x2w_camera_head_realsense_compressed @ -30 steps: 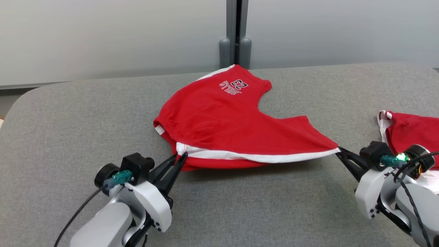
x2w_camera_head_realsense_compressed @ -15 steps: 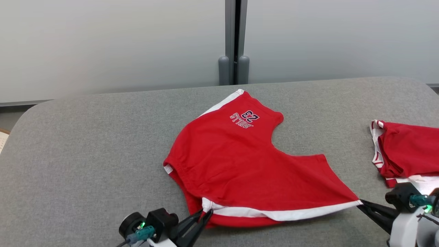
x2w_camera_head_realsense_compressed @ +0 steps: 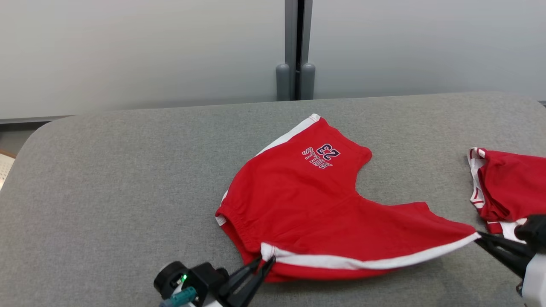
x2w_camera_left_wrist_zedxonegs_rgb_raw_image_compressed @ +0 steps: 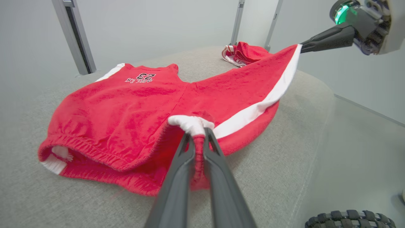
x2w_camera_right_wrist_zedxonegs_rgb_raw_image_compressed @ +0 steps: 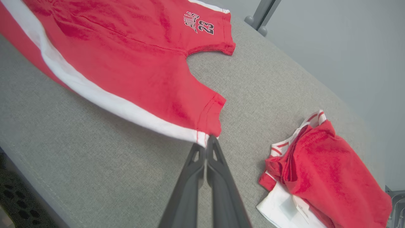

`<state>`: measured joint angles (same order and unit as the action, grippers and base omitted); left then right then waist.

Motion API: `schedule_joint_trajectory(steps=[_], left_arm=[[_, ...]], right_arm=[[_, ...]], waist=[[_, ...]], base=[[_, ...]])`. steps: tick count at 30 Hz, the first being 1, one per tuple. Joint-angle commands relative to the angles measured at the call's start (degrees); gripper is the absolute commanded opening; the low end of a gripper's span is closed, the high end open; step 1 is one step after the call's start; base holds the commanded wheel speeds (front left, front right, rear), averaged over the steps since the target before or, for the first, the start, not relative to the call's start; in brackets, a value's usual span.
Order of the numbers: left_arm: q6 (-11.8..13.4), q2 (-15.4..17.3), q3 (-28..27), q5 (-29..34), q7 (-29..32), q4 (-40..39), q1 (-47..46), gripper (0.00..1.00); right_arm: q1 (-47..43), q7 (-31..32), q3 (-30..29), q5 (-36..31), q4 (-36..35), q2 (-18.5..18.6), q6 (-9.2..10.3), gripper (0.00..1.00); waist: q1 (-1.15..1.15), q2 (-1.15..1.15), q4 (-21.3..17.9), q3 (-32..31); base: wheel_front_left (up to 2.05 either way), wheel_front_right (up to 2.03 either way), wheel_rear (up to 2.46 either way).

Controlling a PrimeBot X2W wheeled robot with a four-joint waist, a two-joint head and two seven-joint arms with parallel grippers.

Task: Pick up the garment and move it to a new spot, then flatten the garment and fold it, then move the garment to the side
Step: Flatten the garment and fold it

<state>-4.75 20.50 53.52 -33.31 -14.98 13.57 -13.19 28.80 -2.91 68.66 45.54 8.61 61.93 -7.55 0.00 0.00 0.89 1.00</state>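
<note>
Garment (x2w_camera_head_realsense_compressed: 324, 204) drawn nearer, stretched between left gripper (x2w_camera_head_realsense_compressed: 266, 261) and right gripper (x2w_camera_head_realsense_compressed: 478, 236), each pinching a corner

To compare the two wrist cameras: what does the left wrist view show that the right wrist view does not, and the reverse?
Left wrist view: left gripper shut on the shorts at the waistband, and a tyre. Right wrist view: white layer under the second garment. Shared: the shorts, that garment, right gripper pinching the leg hem, grey table.

Open grey tabletop (x2w_camera_head_realsense_compressed: 106, 179) left of the shorts (x2w_camera_head_realsense_compressed: 307, 200); folded red pile (x2w_camera_head_realsense_compressed: 512, 183) crowding the right, wall (x2w_camera_head_realsense_compressed: 128, 51) behind
</note>
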Motion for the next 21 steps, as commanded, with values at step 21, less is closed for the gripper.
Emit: schedule_joint_trajectory(steps=[21], left_arm=[[-0.4,-9.0,-10.9,1.4,-0.2,1.9,-14.8,0.00]], right_arm=[[27.5,13.1,-0.8,-8.4,-1.3,0.8,0.13,0.00]], waist=[[0.00,0.00,13.1,13.9]], base=[[0.00,0.00,0.00]])
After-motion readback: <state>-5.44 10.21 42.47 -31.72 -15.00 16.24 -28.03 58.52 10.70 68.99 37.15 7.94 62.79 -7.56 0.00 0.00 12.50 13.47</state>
